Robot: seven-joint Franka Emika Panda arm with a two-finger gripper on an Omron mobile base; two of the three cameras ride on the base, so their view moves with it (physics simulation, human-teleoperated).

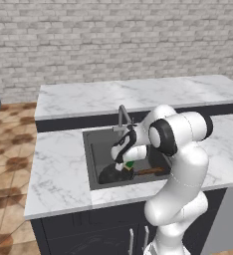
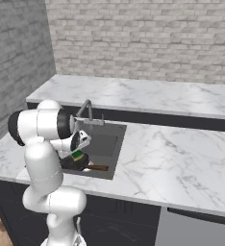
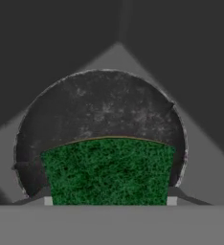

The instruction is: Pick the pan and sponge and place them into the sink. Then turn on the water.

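Down inside the sink point(image 1: 96, 159), the gripper point(image 1: 122, 166) has its jaws about halfway apart, clamped on the sponge point(image 3: 108, 171), green side toward the camera. The black pan point(image 3: 102, 112) sits on the basin floor right under it.

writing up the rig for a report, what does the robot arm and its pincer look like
The arm is made of glossy white, rounded, tube-like segments with dark, near-black rings and caps at the joints, rising from a white base. No cables or markings show. The pincer sits on a white hand with dark patches; in the hand view its two fingertips appear as small, pale grey, squared tips.
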